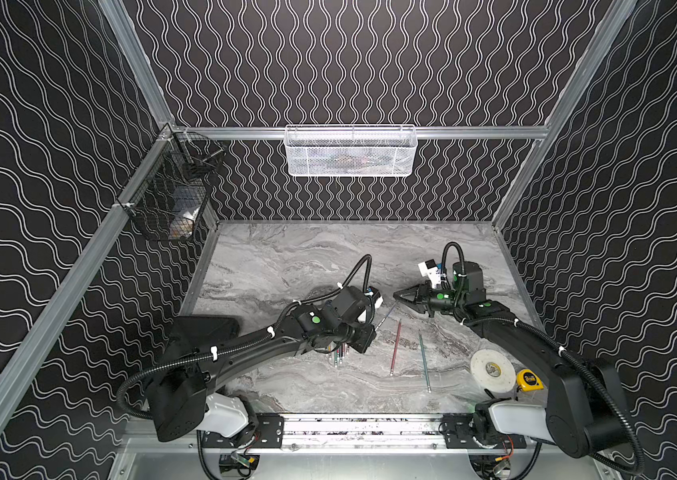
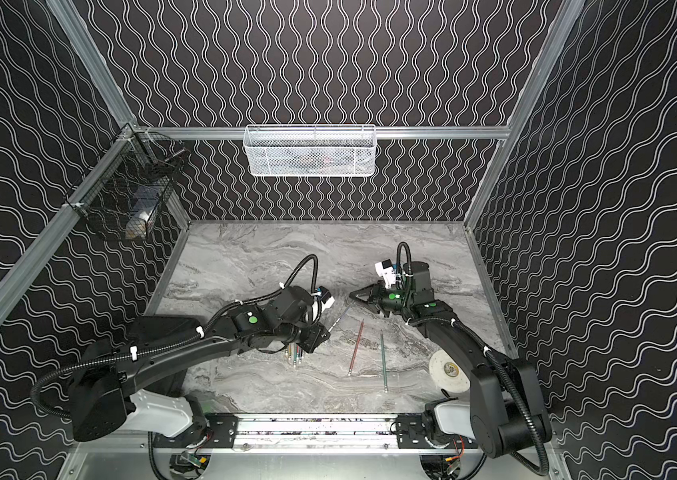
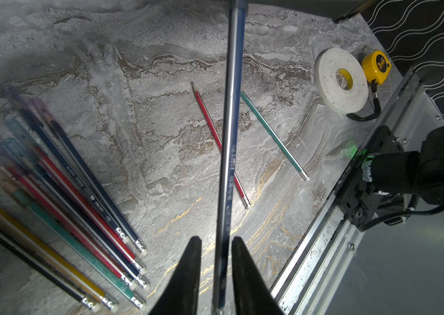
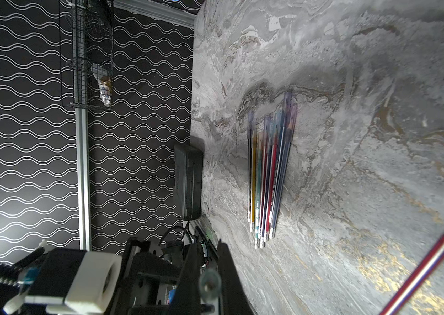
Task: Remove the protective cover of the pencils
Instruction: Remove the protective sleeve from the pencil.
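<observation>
**A:** Which step is this?

**B:** One pencil is being uncapped, I'd judge. The right gripper (image 1: 397, 296) is closed on a small clear cap (image 4: 210, 282), which shows between its fingers in the right wrist view. The blue pencil (image 3: 229, 136) that the cap seems to belong to runs between the fingers of the left gripper (image 3: 215, 238). Those jaws stand slightly apart, with a gap beside the pencil, so it looks let go rather than clamped. In both top views that pencil slants from the left gripper toward the right one.

**A:** And the others?

**B:** The bundle of pencils (image 3: 79, 207) lies side by side on the table (image 1: 286, 266) under the left arm, with cloudy caps still on the points. A red pencil (image 1: 395, 347) and a green pencil (image 1: 424, 361) lie loose between the arms. The red one's point is bare.

**A:** What does the next move call for?

**B:** Probably dropping the cap clear of the pencils, then fetching another from the bundle. They lie tight together, so singling one out calls for a narrow pinch near the eraser end. The right gripper must then catch only the cap.

**A:** Any writing?

**B:** The yellow tape measure (image 3: 376, 65) beside the tape roll (image 3: 340, 80) reads "3m". One dark pencil in the bundle has print ending in "HB", and the rest is too small to read.
</observation>
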